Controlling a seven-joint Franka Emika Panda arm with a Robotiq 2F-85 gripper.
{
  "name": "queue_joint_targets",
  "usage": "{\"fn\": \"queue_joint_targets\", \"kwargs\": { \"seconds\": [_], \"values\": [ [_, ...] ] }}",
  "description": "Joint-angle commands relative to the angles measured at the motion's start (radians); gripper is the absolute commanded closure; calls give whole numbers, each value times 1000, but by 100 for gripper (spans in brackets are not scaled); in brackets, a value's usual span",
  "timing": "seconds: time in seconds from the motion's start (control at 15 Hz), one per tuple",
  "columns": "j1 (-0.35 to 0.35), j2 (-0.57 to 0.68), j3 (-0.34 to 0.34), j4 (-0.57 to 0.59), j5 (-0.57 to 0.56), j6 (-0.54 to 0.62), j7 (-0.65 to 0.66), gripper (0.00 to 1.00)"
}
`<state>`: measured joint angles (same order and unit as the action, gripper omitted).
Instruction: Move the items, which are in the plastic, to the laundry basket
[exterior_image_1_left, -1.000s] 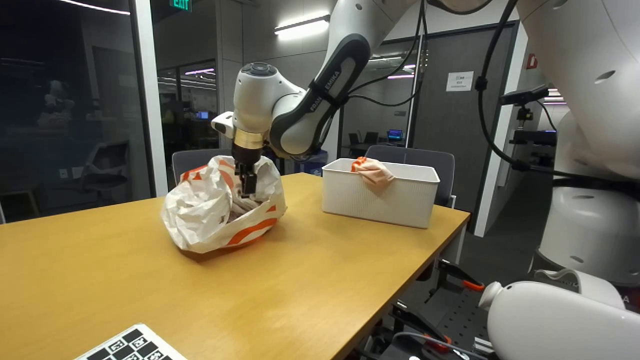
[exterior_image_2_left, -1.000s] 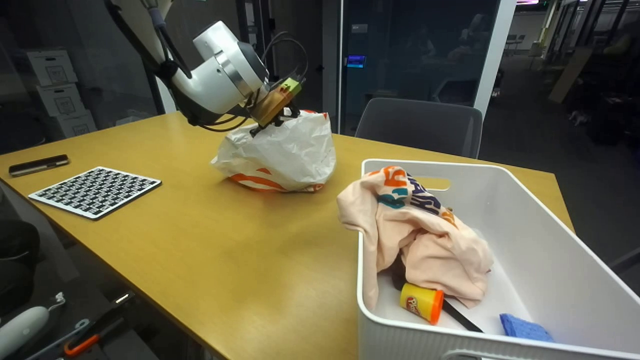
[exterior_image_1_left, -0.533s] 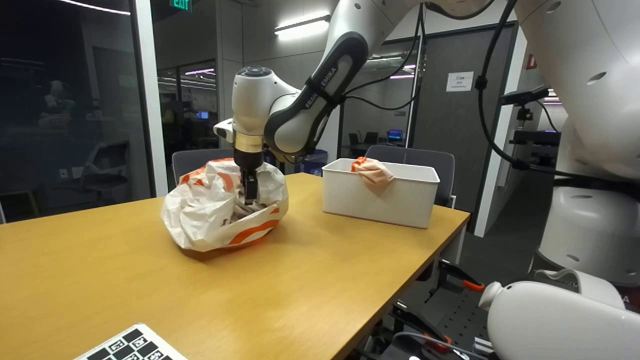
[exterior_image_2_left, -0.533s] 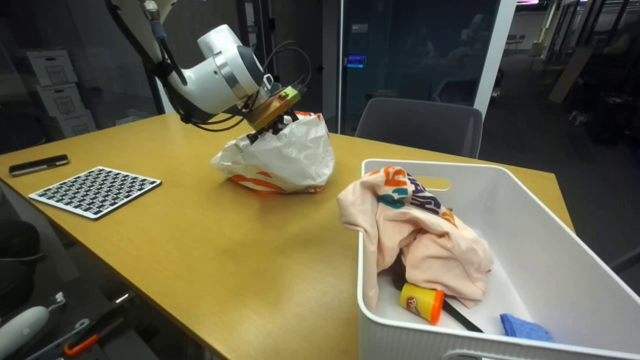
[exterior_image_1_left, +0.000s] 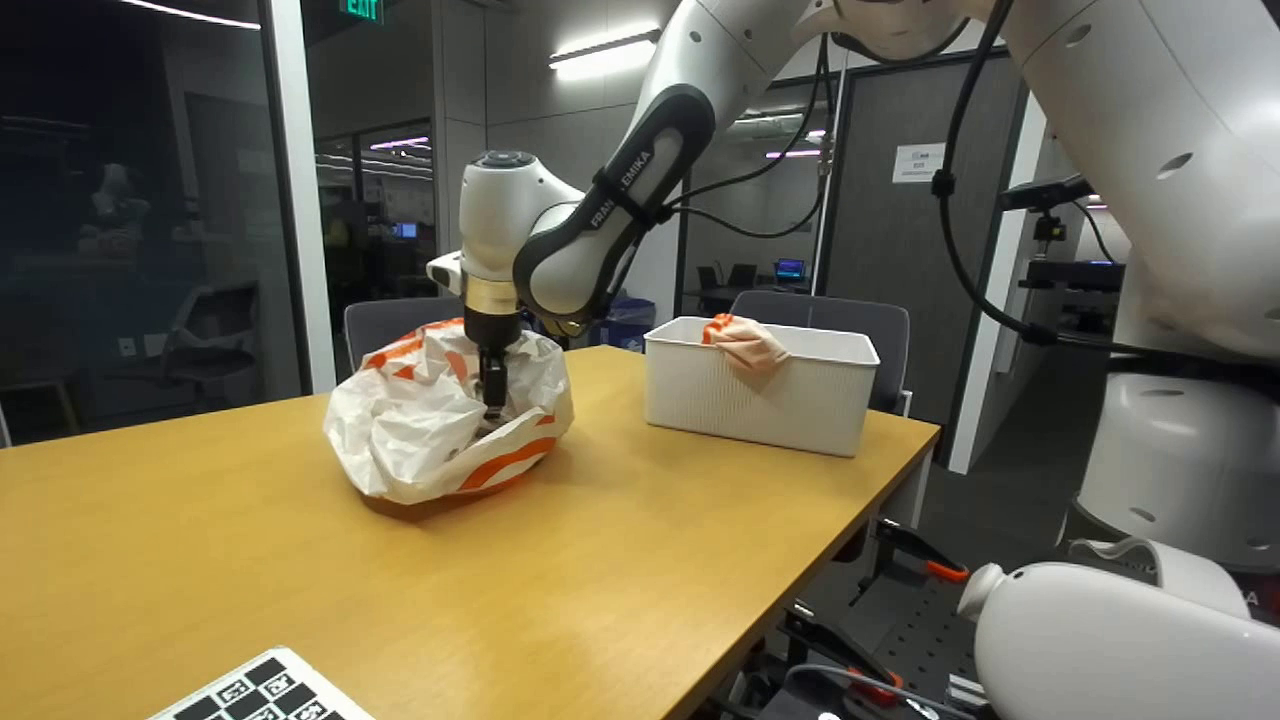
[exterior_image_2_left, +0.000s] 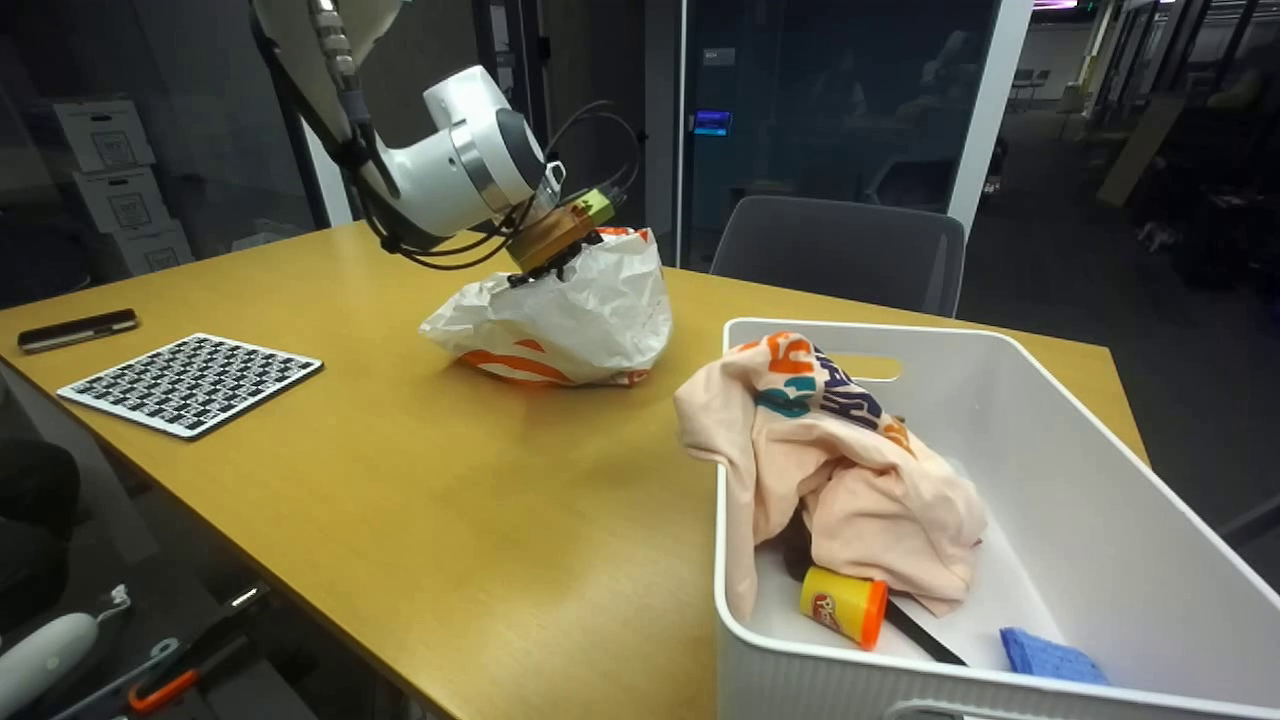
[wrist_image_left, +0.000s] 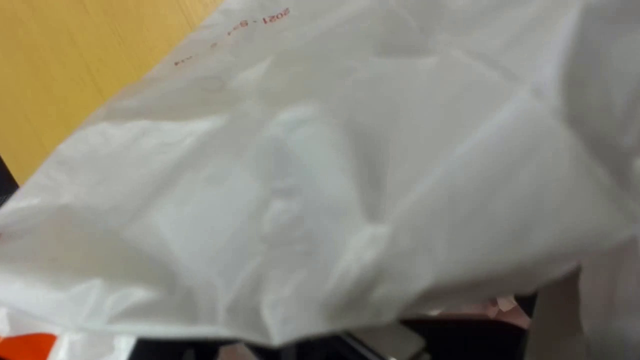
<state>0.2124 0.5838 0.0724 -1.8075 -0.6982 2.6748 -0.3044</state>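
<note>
Nearest, in an exterior view: white laundry basket (exterior_image_2_left: 1080, 500) standing on the bench (exterior_image_2_left: 480, 480). In it: bunched peach cloth (exterior_image_2_left: 880, 535) with coloured lettering, part of it hung over the rim. Yellow tub (exterior_image_2_left: 836, 603) with orange lid, on its side, right by the cloth. Black strip (exterior_image_2_left: 925, 635), partly hidden by the tub. Blue sponge-like block (exterior_image_2_left: 1050, 655), partly cut off by the near rim.

Further along the bench: checkerboard (exterior_image_2_left: 190, 385) lying flat, dark slim object (exterior_image_2_left: 78, 330) near it, can't ID.

Past that: plastic bag (exterior_image_2_left: 600, 325), white with orange print, slumped, mouth gaping, well apart from the basket. Arm (exterior_image_2_left: 440, 175) bent over it; hand (exterior_image_1_left: 493, 405) pointing down into the mouth. Grip: can't tell whether it's spread, clenched or has something. Film covers the tips or they're seen edge-on.

Task items: a greyish piece (exterior_image_1_left: 487, 428) shows in the bag by the hand, too small to ID. Wrist view is nearly all blurred bag film; pinkish patch (wrist_image_left: 507, 314) and dark shapes (wrist_image_left: 465, 335) under its edge, unreadable.

Back: grey chair (exterior_image_2_left: 840, 250) at the bench's far edge, glass panels (exterior_image_2_left: 800, 90) behind it, stacked white boxes (exterior_image_2_left: 120, 180) off to the side.
</note>
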Motion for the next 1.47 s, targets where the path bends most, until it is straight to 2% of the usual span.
{"fn": "queue_joint_targets", "kwargs": {
  "seconds": [0.0,0.07,0.13,0.2,0.53,0.8,0.87,1.0,1.13,1.27,1.4],
  "values": [
    [3,80,-1,117,19,-45,-25,0],
    [3,91,-1,130,19,-50,-26,0],
    [2,99,0,142,20,-56,-30,25],
    [0,103,0,149,20,-59,-32,26],
    [-13,91,7,139,32,-33,-20,65],
    [-36,50,40,103,109,-6,-26,95],
    [-51,38,64,93,152,-2,-41,99],
    [-97,10,133,70,283,8,-94,96],
    [-148,-23,216,53,438,-31,-147,96],
    [-156,-57,233,44,545,-76,-113,96],
    [-191,-83,283,38,675,-114,-131,96]
  ]
}}
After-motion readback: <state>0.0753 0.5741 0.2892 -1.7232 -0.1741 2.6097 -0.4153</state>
